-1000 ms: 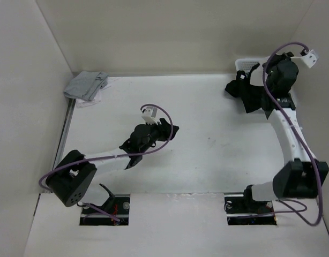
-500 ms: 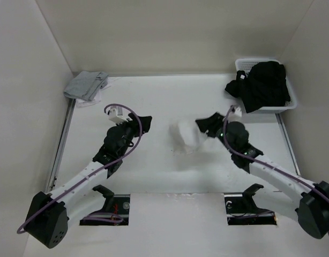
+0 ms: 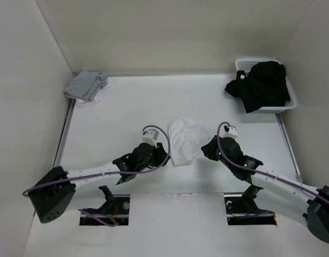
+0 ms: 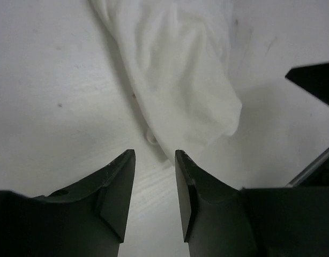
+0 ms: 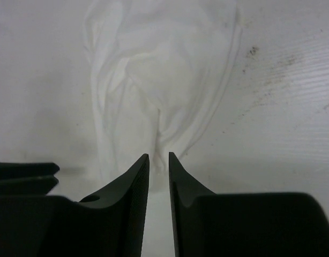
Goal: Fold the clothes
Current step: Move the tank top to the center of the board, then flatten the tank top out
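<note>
The clothes (image 3: pixel 183 140), a small white top, lie crumpled on the white table near its middle, also seen in the left wrist view (image 4: pixel 180 80) and the right wrist view (image 5: pixel 159 69). My left gripper (image 3: pixel 163 155) (image 4: pixel 154 155) sits at the garment's near-left edge. Its jaws are open, with bare table between them. My right gripper (image 3: pixel 204 149) (image 5: pixel 158 156) sits at the near-right edge. Its jaws stand a narrow gap apart, with a gathered fold of the fabric just at the tips.
A white basket (image 3: pixel 245 64) at the back right holds a black garment pile (image 3: pixel 263 85). A grey folded cloth (image 3: pixel 87 84) lies at the back left corner. Walls close the table on three sides. The right gripper's dark finger (image 4: pixel 314 80) shows at the right of the left wrist view.
The right arm came from the basket to the table's middle, and the white top now lies there. Both grippers moved in to its near edge and the left one's jaws narrowed.
</note>
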{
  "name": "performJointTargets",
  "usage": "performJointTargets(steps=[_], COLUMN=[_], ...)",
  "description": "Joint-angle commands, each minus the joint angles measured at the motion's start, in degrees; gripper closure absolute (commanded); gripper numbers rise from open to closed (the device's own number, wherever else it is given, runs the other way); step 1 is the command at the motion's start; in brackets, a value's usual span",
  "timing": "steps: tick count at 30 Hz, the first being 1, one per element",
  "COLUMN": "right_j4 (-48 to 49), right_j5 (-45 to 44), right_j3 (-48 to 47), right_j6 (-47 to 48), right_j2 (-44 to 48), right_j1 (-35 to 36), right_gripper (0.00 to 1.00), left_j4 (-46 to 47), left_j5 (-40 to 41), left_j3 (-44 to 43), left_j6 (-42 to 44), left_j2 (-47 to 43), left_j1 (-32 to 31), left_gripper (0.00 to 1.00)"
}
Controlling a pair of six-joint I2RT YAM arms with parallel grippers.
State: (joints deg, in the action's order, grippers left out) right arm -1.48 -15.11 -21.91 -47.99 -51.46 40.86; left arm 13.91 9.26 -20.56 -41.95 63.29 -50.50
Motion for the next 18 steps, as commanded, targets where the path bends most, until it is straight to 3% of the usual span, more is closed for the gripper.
performJointTargets(steps=[1, 5, 10, 15, 18], right_j4=[-0.47, 3.31, 4.2, 5.34, 7.45], right_j5=[-4.92, -4.4, -4.05, -2.82, -2.82], right_j3=[-1.03, 0.29, 1.08, 0.03, -0.32], right_j6=[-1.14, -1.32, -2.46, -2.9, -3.69], right_j2=[-0.74, -0.92, -3.46, -8.56, -11.72], right_j1=[1.54, 2.68, 2.86, 2.86, 1.11], right_gripper=[0.72, 0.66, 0.5, 0.47, 0.54], left_j4=[1.47, 5.06, 10.34, 11.4, 12.63], left_j5=[0.59, 1.64, 2.25, 2.87, 2.7], left_j3=[-4.05, -3.62, -3.79, -5.46, -6.07], left_j6=[-1.01, -5.76, -7.35, -6.21, -6.03], left_j2=[7.01, 10.89, 13.61, 16.51, 18.27], left_j1=[-5.52, -8.16, -7.9, -7.9, -7.73], left_gripper=[0.66, 0.66, 0.62, 0.64, 0.71])
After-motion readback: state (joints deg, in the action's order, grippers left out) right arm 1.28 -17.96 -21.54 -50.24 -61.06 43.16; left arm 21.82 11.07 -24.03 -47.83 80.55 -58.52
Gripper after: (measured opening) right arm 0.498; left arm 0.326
